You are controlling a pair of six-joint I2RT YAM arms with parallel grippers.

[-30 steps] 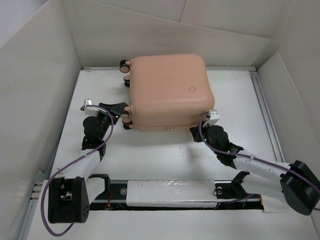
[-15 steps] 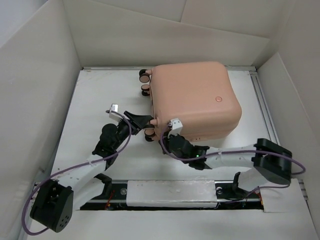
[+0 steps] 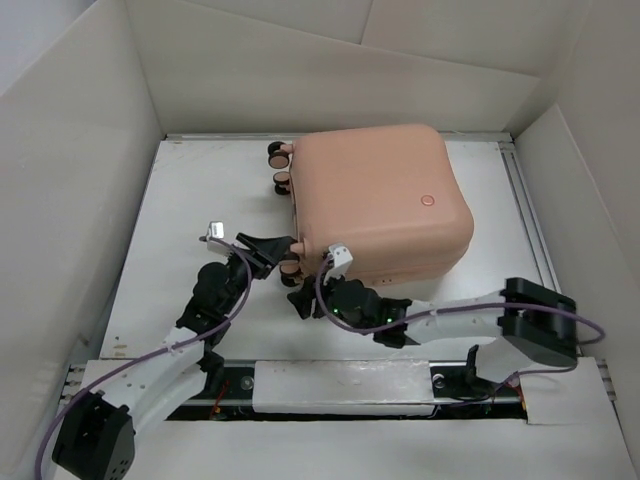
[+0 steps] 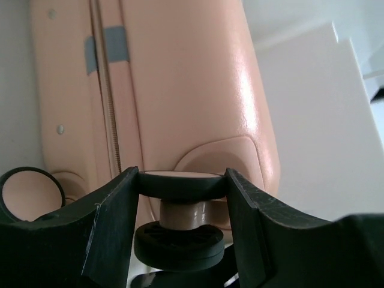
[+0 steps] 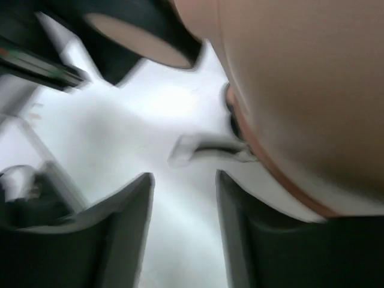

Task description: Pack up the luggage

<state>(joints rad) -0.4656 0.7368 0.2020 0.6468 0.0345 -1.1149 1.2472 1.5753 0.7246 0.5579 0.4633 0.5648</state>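
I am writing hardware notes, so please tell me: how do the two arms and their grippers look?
The left arm and right arm have white links and black joints; a purple cable runs along each. The left gripper and right gripper have black wedge-shaped fingers. A small white block sits on each wrist.

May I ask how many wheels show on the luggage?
4, all at the luggage's left end: two at the far corner, two near, one wheel clamped in the left gripper. More may be hidden.
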